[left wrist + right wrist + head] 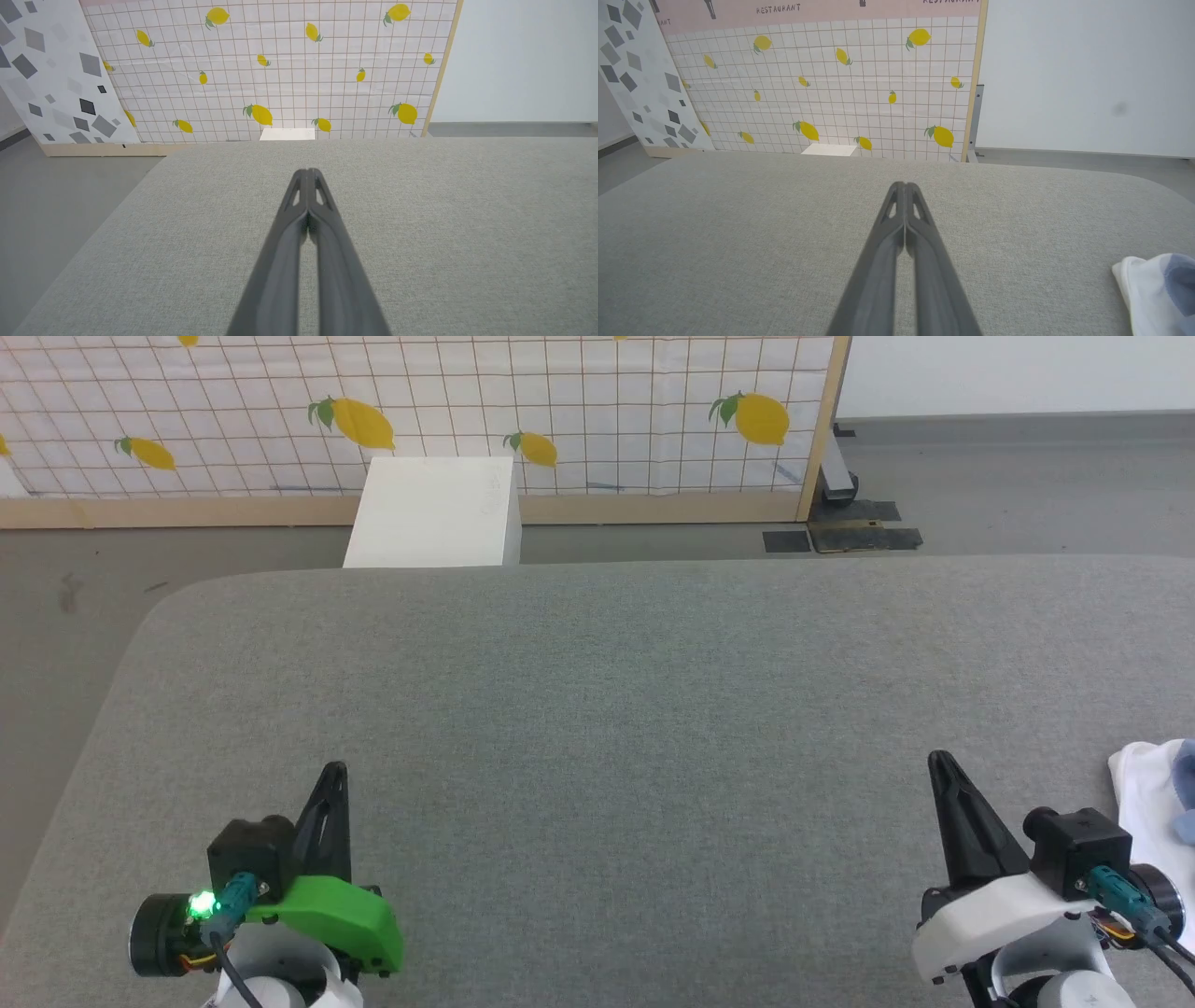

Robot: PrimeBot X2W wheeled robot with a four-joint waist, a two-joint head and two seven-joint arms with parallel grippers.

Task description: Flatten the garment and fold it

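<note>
Folding had not begun: my left fingers (325, 821) and right fingers (962, 831) were shut and empty above the grey fabric-covered tabletop (597, 709). The crumpled light blue and white cotton garment (1146, 798) lay beside my right wrist. Next, I judged, I should open and grasp it.

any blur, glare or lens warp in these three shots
Head view: even soft light, no glare, sharp, though the green light by the left gripper blooms. Left wrist view: its shut fingers blur toward the bottom edge; the lemon panel leans. Right wrist view: the right gripper blurs likewise, and the garment looks soft.
</note>
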